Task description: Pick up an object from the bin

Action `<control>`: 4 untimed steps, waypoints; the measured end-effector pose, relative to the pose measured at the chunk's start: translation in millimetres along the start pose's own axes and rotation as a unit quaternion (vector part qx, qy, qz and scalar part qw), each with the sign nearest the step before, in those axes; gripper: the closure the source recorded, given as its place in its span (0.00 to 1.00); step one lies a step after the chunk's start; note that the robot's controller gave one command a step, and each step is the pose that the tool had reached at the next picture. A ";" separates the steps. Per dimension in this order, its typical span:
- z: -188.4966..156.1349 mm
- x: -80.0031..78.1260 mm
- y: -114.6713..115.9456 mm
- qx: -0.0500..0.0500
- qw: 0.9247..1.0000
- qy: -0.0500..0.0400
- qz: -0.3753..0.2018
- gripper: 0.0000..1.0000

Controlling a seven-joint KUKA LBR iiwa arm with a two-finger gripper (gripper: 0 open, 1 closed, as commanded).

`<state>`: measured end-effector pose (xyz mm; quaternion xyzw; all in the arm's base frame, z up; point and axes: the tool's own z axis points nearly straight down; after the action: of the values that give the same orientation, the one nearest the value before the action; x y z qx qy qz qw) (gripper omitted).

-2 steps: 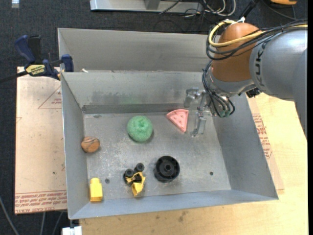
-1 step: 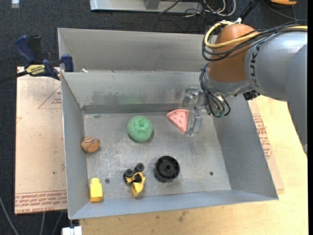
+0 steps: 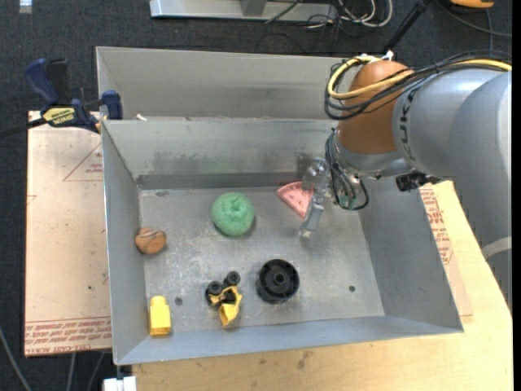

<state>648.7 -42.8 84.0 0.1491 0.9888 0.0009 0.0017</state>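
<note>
My gripper (image 3: 312,216) hangs low over the bin floor, right of the middle. A pink wedge-shaped thing (image 3: 291,195) lies right beside it on its left, touching it or nearly so; I cannot tell whether the wedge is gripped. A green round ball (image 3: 234,214) rests further left, near the bin's middle. A black round ribbed part with a hole (image 3: 278,280) sits in front of the gripper, toward the near wall.
A small black-and-yellow toy (image 3: 225,297) lies left of the black part. A yellow block (image 3: 159,315) sits in the near left corner, and a brown nut-like ball (image 3: 150,239) by the left wall. The arm comes in over the bin's right wall.
</note>
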 end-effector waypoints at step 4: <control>-0.2 -1.1 2.7 0.001 1.000 0.000 -0.018 1.00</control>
<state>650.6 -40.6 84.2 0.1312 0.9913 0.0003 0.0020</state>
